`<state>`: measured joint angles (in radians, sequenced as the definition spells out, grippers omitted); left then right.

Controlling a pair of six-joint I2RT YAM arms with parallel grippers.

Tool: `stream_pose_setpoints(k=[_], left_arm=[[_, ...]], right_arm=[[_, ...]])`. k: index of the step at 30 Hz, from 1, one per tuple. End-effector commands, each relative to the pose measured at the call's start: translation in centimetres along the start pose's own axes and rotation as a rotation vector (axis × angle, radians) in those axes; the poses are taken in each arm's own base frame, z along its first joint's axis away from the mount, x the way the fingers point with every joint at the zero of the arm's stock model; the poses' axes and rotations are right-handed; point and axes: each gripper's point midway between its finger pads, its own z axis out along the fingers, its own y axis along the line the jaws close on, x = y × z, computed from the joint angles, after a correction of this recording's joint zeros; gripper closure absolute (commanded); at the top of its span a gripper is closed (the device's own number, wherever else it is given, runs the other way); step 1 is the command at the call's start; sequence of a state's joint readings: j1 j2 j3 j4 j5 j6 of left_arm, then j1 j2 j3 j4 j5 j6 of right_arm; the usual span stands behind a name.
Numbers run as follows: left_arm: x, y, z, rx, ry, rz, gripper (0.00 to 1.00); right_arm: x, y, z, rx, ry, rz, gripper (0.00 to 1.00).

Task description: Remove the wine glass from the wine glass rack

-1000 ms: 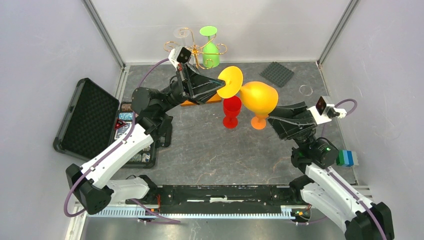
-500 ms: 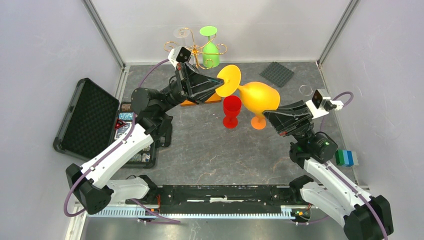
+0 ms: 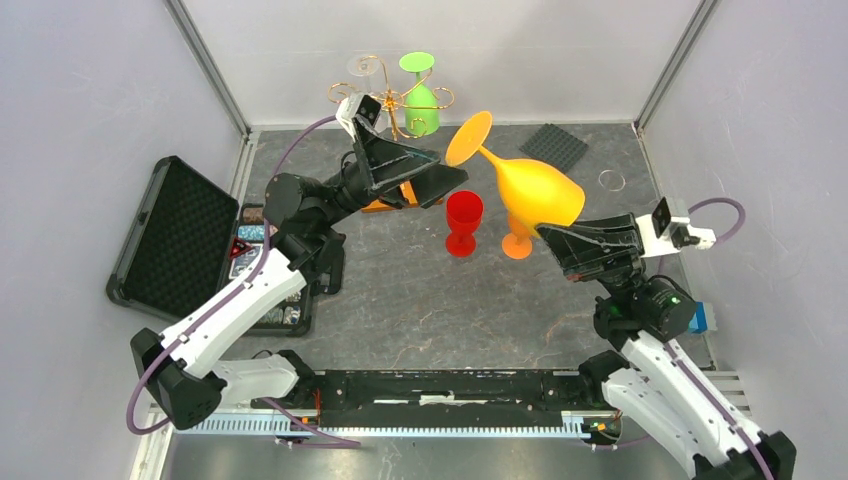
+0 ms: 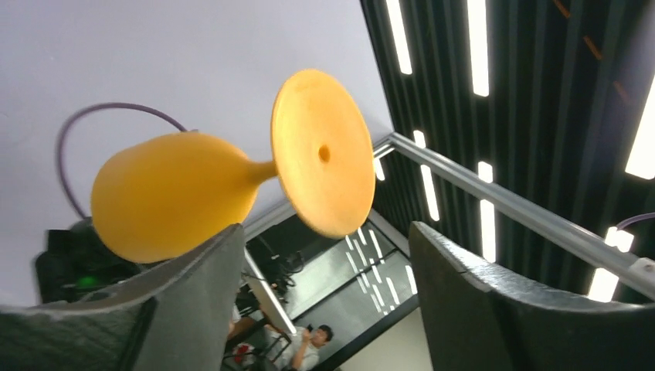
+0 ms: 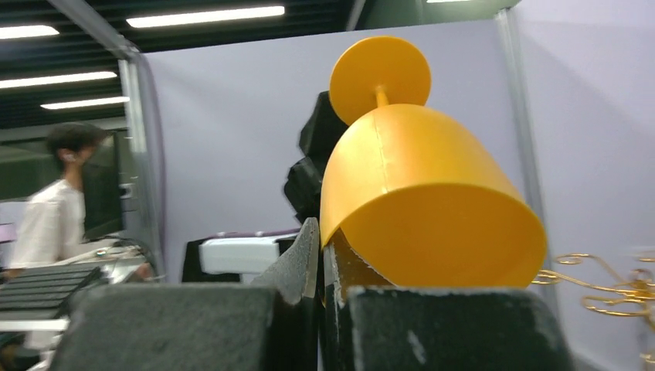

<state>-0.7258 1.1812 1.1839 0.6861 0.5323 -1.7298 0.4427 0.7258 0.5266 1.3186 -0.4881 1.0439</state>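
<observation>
A yellow wine glass point(image 3: 535, 190) point(image 4: 170, 193) point(image 5: 417, 185) hangs tilted in the air, foot toward the back, off the rack. My right gripper point(image 3: 550, 236) point(image 5: 320, 239) is shut on the rim of its bowl, one finger inside and one outside. My left gripper point(image 3: 452, 166) point(image 4: 326, 232) stands open just left of the glass's foot, with nothing between its fingers. The gold wine glass rack point(image 3: 390, 100) point(image 5: 610, 286) stands at the back. A green glass point(image 3: 420, 100) and a clear glass point(image 3: 365, 68) hang on it. My left arm hides most of its wooden base.
A red glass point(image 3: 463, 220) and an orange glass point(image 3: 517, 245) stand upright on the table under the yellow one. A black case point(image 3: 175, 235) lies open at the left. A dark mat point(image 3: 553, 147) and a clear ring point(image 3: 610, 180) lie at the back right.
My left gripper has opened and let go of the yellow glass's foot. My right gripper has shut on the bowl's rim and lifted the glass a little, foot tipping upward.
</observation>
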Motion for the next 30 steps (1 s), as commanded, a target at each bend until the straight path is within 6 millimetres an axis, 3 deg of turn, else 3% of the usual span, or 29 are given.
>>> stream_pose_setpoints(k=[1, 5, 8, 12, 15, 21, 28, 30], left_arm=[[0.2, 0.9, -0.5, -0.034, 0.021, 0.139, 0.15], [-1.9, 3.9, -2.0, -0.107, 0.034, 0.181, 0.08], [-3.9, 6.3, -3.8, -0.183, 0.026, 0.248, 0.00], [-6.2, 10.2, -6.0, -0.355, 0.023, 0.364, 0.00], [-7.0, 11.9, -7.3, -0.462, 0.034, 0.451, 0.00], [-8.3, 14.1, -9.7, -0.660, 0.033, 0.608, 0.00], [-8.7, 13.9, -12.4, -0.811, 0.072, 0.784, 0.00], [-8.9, 13.6, -12.8, -0.836, 0.062, 0.812, 0.00]], right_arm=[[-1.2, -2.8, 0.5, 0.186, 0.037, -0.183, 1.00], [-1.4, -6.5, -1.4, 0.442, 0.143, -0.310, 1.00], [-1.2, -8.9, -4.0, 0.637, 0.261, -0.375, 1.00], [-1.7, -10.8, -7.8, 0.873, 0.443, -0.452, 1.00], [-2.7, -11.3, -10.9, 1.068, 0.563, -0.481, 1.00], [-5.1, -11.2, -16.0, 1.397, 0.786, -0.521, 1.00], [-3.6, -12.4, -22.0, 1.635, 1.084, -0.531, 1.00], [-2.5, -12.9, -23.1, 1.658, 1.144, -0.501, 0.99]])
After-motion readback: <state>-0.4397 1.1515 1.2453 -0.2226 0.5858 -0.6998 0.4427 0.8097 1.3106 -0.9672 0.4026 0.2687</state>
